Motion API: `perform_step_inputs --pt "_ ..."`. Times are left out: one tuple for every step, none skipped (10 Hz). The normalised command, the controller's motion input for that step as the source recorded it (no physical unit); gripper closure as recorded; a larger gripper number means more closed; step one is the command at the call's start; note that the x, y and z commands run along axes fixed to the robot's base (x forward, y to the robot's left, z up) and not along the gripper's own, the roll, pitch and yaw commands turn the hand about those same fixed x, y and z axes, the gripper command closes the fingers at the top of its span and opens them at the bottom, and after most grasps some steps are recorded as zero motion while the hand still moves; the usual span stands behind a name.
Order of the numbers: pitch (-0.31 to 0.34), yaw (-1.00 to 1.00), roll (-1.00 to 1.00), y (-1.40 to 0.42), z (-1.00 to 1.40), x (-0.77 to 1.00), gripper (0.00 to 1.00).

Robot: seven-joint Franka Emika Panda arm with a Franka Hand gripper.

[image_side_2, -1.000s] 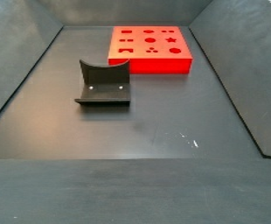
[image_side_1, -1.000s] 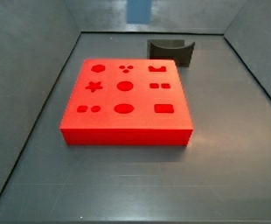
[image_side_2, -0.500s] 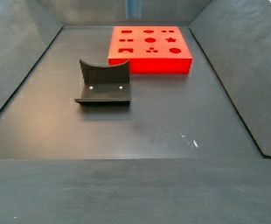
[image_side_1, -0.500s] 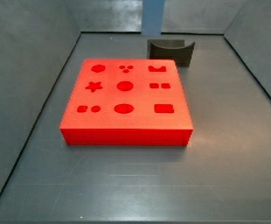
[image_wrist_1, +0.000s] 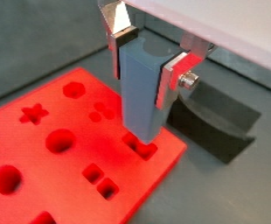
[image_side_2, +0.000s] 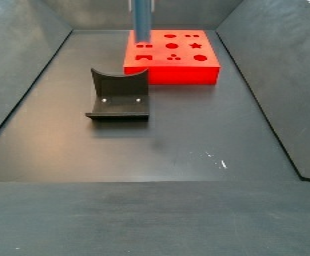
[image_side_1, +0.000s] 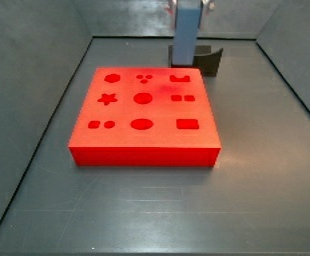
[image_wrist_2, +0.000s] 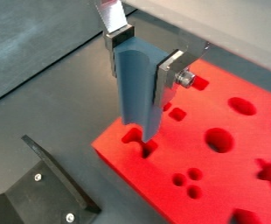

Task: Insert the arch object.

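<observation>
In a wrist view, the gripper (image_wrist_1: pixel 146 54) pinches the arch object (image_wrist_1: pixel 141 92), a slim blue-grey block hanging upright between the two silver fingers (image_wrist_1: pixel 174 74). The block fills the centre of the frame, and its lower end sits over the near edge of the red board (image_wrist_1: pixel 56 166), just at a notch-shaped hole there. The board shows a star hole, round holes and small square holes. The fixture (image_wrist_1: pixel 219 122), dark and L-shaped, stands just beyond the board on the grey floor (image_wrist_1: pixel 21 44).

In a wrist view from the opposite side, the gripper (image_wrist_2: pixel 146 54) again clamps the arch object (image_wrist_2: pixel 135 87), one finger (image_wrist_2: pixel 172 77) flat against its side. The block's lower end is level with the board's (image_wrist_2: pixel 219 175) edge, over a small hole near the corner. The fixture (image_wrist_2: pixel 45 188) shows as a dark plate with two screws.

In a side view, the arch object (image_side_1: pixel 186 32) stands upright at the top centre of the frame, above the far edge of the red board (image_side_1: pixel 144 145), with the gripper (image_side_1: pixel 191 5) partly cut off by the frame edge. The fixture (image_side_1: pixel 209 58) is partly hidden behind the block.

In a side view, the arch object (image_side_2: pixel 139 20) hangs upright at the top of the frame over the left edge of the board (image_side_2: pixel 178 72); only the tips of the gripper's fingers are in frame. The fixture (image_side_2: pixel 118 97) stands apart in the middle left of the floor (image_side_2: pixel 185 150).
</observation>
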Motion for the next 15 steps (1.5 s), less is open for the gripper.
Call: perform_step_inputs --pt "-0.144 0.0 -0.19 0.25 -0.09 0.0 1.0" --pt "-0.13 0.01 -0.1 0.1 -0.07 0.0 1.0" --pt "-0.127 0.03 0.0 0.0 -0.15 -0.01 1.0" --pt "-0.146 0.05 0.01 -0.17 -0.23 -0.06 1.0" --pt "-0.126 0.06 -0.01 -0.26 -0.3 0.0 1.0" --pt "-0.119 0.04 -0.01 -0.18 -0.27 0.0 1.0" --pt "-0.037 0.0 0.0 0.0 -0.07 -0.03 1.0" --pt "0.0 0.0 0.0 0.1 0.0 -0.02 1.0" --pt "0.0 0.0 0.0 0.12 0.0 0.0 1.0" --pt "-0.029 0.0 0.0 0.1 -0.12 -0.01 1.0" --pt "-0.071 0.0 0.0 0.04 -0.19 -0.07 1.0" --pt "-0.07 0.0 0.0 0.0 -0.2 -0.18 1.0" --pt "-0.067 0.0 0.02 0.0 -0.17 -0.2 1.0" --pt "-0.043 0.0 0.01 0.0 -0.14 -0.05 1.0" --pt "-0.03 0.0 0.0 0.0 -0.12 0.0 1.0"
